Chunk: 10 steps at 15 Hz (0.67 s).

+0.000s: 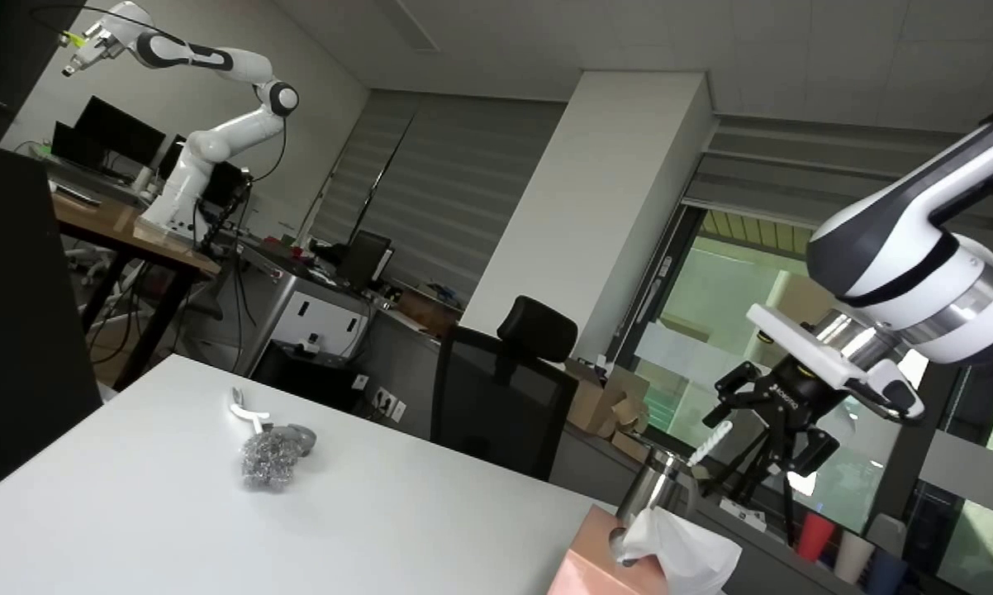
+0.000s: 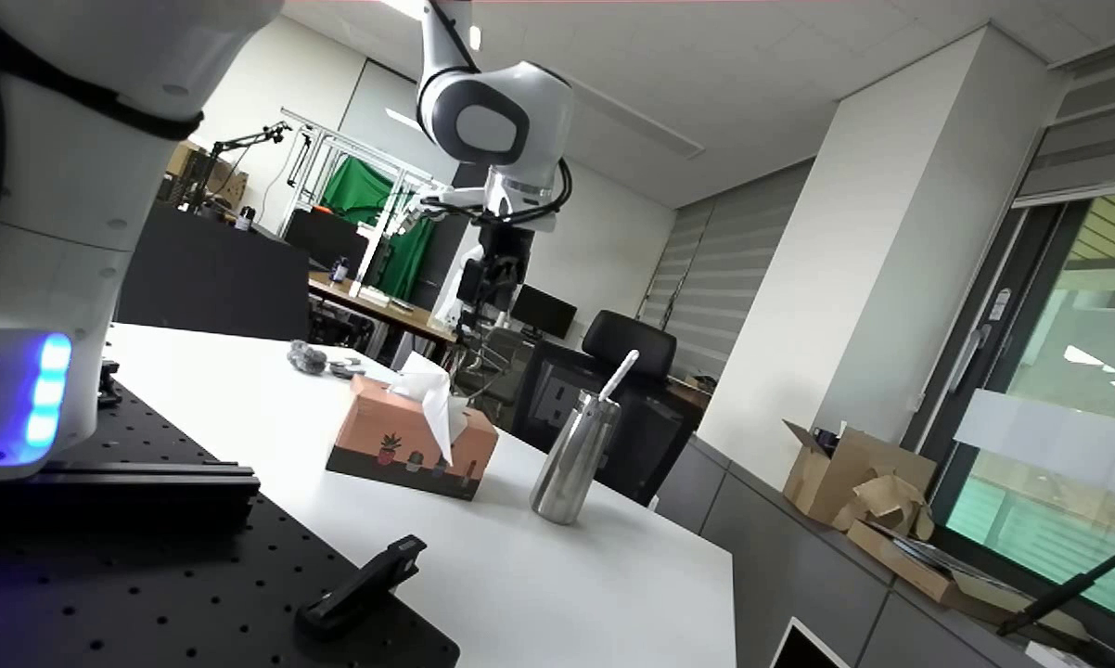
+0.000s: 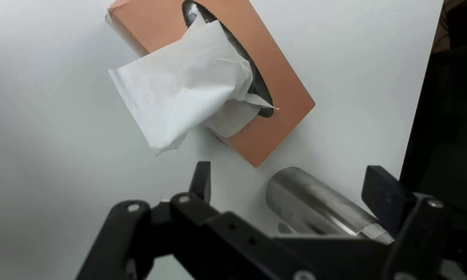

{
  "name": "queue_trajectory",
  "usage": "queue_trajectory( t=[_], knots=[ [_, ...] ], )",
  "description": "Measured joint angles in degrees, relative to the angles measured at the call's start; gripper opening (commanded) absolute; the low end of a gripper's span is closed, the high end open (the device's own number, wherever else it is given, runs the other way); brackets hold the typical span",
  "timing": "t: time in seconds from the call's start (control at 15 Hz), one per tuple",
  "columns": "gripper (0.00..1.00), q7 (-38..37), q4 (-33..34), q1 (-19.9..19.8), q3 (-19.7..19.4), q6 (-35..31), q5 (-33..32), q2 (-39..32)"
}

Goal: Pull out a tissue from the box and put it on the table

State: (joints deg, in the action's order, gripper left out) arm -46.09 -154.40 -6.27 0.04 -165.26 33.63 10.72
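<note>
Table (image 2: pixel 641 594), one and white, ran through all three of your views. You had two white arms in sight: your own Panda arm (image 1: pixel 901 215) above it, and a second arm (image 1: pixel 216 145) that an exterior view showed standing on one brown desk (image 1: pixel 116 221). One black chair (image 1: pixel 496 405) stood beyond the table's edge in both exterior views. One orange tissue box (image 2: pixel 400 427) sat on the table; only in an exterior view could you make out the potted plants (image 2: pixel 388 452) printed on its side. Your one gripper (image 3: pixel 289 179) hung above the table, its two fingers (image 3: pixel 203 181) spread wide apart. One metal pitcher (image 2: pixel 571 464) stood upright near the box, one white stick (image 2: pixel 620 376) poking from its top. Your task's thing, the tissue (image 3: pixel 183 85), came out of the box's dark slot (image 3: pixel 260 87) and draped over the printed side; you could not tell whether its folds were a single sheet. The wrist view alone showed you that slot's toothed edge. One fuzzy grey ball (image 1: pixel 269 463) lay well apart from the box, seen in the exterior views alone.
</note>
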Motion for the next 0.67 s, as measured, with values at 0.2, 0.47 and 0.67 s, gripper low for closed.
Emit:
queue_trajectory(
  t=[0.2,0.47,0.67],
  knots=[
    [1.00,0.56,-1.04,2.72,0.05,-5.24,11.00,-2.05],
    [1.00,4.27,-2.55,6.12,0.06,-8.80,22.08,-2.60],
    [1.00,7.01,-4.13,6.87,0.06,-9.77,25.06,-2.68]
  ],
)
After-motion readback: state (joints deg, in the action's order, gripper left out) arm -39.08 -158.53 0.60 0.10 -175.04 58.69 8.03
